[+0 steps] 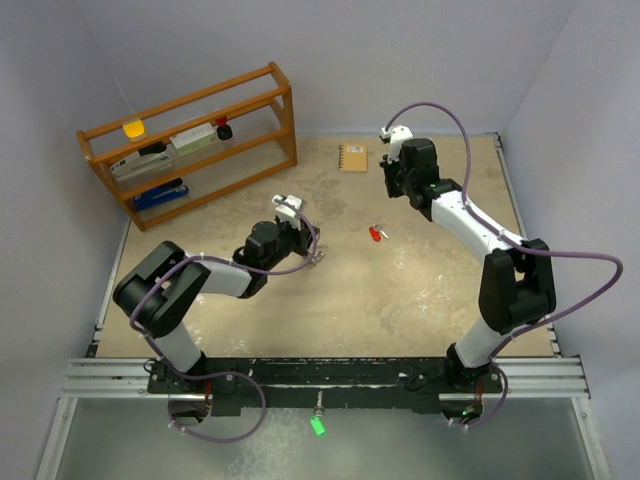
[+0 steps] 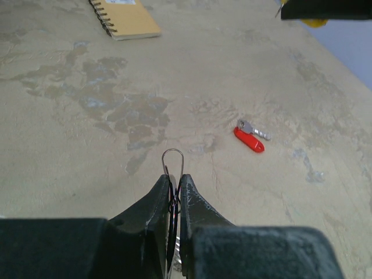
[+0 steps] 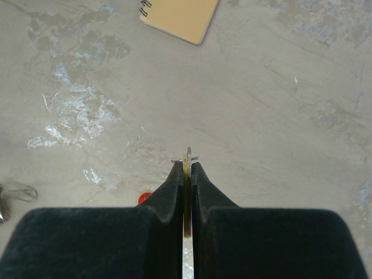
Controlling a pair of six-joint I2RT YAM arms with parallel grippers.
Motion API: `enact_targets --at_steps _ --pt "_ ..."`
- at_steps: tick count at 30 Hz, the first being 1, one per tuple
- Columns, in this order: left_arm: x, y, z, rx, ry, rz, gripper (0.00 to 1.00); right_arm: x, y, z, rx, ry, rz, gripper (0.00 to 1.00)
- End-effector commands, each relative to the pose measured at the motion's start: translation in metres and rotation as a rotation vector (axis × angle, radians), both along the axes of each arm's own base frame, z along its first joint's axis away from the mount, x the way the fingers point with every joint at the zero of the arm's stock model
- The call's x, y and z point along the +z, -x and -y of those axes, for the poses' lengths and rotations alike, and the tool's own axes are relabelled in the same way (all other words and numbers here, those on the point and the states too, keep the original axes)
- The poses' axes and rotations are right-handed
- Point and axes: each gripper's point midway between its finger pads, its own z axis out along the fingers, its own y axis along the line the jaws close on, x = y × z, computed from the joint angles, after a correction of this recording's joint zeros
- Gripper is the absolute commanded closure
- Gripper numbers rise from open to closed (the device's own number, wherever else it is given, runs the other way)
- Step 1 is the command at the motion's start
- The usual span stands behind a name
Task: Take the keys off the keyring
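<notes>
My left tool (image 2: 174, 179) is clamped on the keyring (image 2: 172, 158). Its thin wire loop pokes out past the fingertips just above the desk (image 2: 70, 145) in the left wrist view, while from overhead I get only a glint at the tool's tip. My right tool (image 3: 186, 167) is pinched shut on a yellow-headed key (image 3: 185, 174), seen edge-on in its own wrist view and too small to make out from above. Between the arms the red-headed key (image 2: 249, 139) lies on the desk, and the orange notebook (image 1: 353, 158) sits farther back.
</notes>
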Motion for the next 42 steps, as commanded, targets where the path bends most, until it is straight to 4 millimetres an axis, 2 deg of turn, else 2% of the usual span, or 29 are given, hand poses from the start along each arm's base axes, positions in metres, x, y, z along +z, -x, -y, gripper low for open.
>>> enact_targets --at_steps 1,7,13,18,24,31,37,40,42 --pt "0.05 -0.015 0.009 -0.028 0.239 0.119 1.0 0.006 -0.016 -0.003 -0.02 -0.058 0.045 1.0" --pt "0.031 -0.037 0.005 0.008 0.273 0.094 1.0 -0.014 -0.01 -0.018 0.047 -0.103 -0.006 1.0" --pt "-0.003 -0.057 -0.001 0.081 0.258 0.032 0.99 -0.029 -0.007 -0.029 0.099 -0.137 -0.031 1.0" --pt "-0.025 -0.066 -0.007 0.144 0.236 -0.006 0.88 -0.046 -0.001 -0.048 0.152 -0.198 -0.058 1.0" --pt "-0.041 -0.07 -0.023 0.231 0.183 -0.037 0.72 -0.063 0.001 -0.074 0.213 -0.154 -0.07 1.0" --pt "-0.041 -0.068 -0.037 0.289 0.148 -0.039 0.42 -0.078 -0.012 -0.104 0.261 -0.117 -0.077 1.0" --pt "-0.025 -0.055 -0.061 0.365 0.141 0.003 0.35 -0.084 -0.022 -0.111 0.265 -0.126 -0.082 0.99" --pt "-0.018 -0.05 -0.071 0.39 0.103 0.011 0.33 -0.089 -0.024 -0.111 0.263 -0.122 -0.089 0.9" --pt "-0.015 -0.049 -0.075 0.398 0.068 0.005 0.32 -0.093 -0.024 -0.111 0.261 -0.123 -0.097 0.78"
